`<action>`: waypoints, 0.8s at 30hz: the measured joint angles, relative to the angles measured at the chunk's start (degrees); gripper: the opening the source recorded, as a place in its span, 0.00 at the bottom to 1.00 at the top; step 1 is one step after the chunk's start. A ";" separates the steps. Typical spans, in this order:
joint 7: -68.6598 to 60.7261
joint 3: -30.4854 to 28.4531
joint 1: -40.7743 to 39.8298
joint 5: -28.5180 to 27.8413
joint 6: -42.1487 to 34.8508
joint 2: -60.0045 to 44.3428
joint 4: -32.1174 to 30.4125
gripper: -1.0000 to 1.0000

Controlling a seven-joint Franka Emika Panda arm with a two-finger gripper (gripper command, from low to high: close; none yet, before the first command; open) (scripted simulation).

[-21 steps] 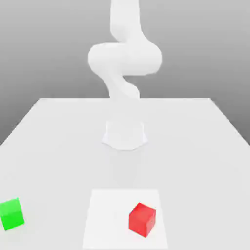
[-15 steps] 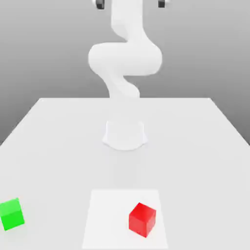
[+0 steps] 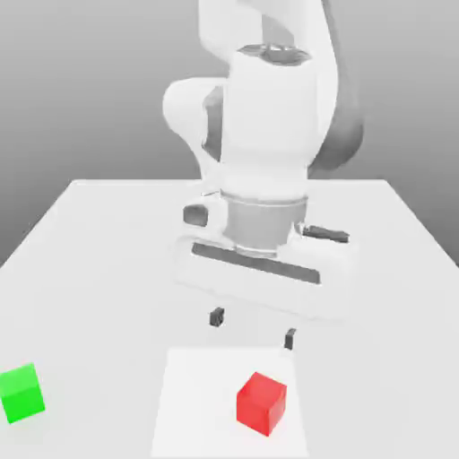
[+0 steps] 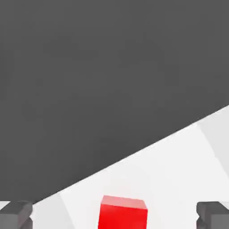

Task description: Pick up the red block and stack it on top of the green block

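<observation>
1. Block count: two cubes are present, one red block (image 3: 261, 403) and one green block (image 3: 21, 393).
2. Arm count: one white robot arm (image 3: 269, 134) with one gripper (image 3: 253, 328) carrying two dark fingertips (image 3: 216, 316).
3. Surface count: one white table (image 3: 108, 269), with one paler square patch (image 3: 197, 403) near its front edge in the exterior view.
4. Red block position: it rests on the paler square patch, toward that patch's side at the exterior view's right. It sits flat on the surface with one corner turned toward the camera.
5. Green block position: it rests on the table at the exterior view's left, close to the picture's edge, well apart from the red block and off the pale patch.
6. Gripper state: the jaws stand spread wide, with a clear gap between the two fingertips. Nothing is held between them.
7. Gripper contact: the fingertips hang above the table, apart from both cubes. In the exterior view they sit above and just behind the red block, with table surface visible between them and the cube.
8. Hand view: the red block (image 4: 123, 213) appears between the two dark fingertips (image 4: 15, 214), roughly centred in the gap and not touching either.
9. Stack status: the red block is not on the green block; both lie separately on the table.
</observation>
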State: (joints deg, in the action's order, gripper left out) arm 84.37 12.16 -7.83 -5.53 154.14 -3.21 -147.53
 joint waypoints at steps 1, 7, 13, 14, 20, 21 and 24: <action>0.99 0.11 0.23 0.64 0.99 -1.95 -0.68 0.50; 6.11 -3.66 3.17 -3.86 10.38 -14.23 0.14 0.50; 6.64 -4.34 3.72 -4.52 11.58 -15.52 0.32 0.00; 6.83 -4.61 3.93 -4.81 12.09 -16.16 0.42 0.00; 2.70 -1.38 1.87 0.80 3.99 -6.33 -1.18 0.00; 2.24 -1.73 0.82 1.58 2.59 -5.19 -0.92 0.00; 1.56 -5.98 -3.88 3.39 0.03 -5.01 1.51 0.00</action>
State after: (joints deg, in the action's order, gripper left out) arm 85.93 6.18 -11.71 -2.14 154.17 -8.22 -146.02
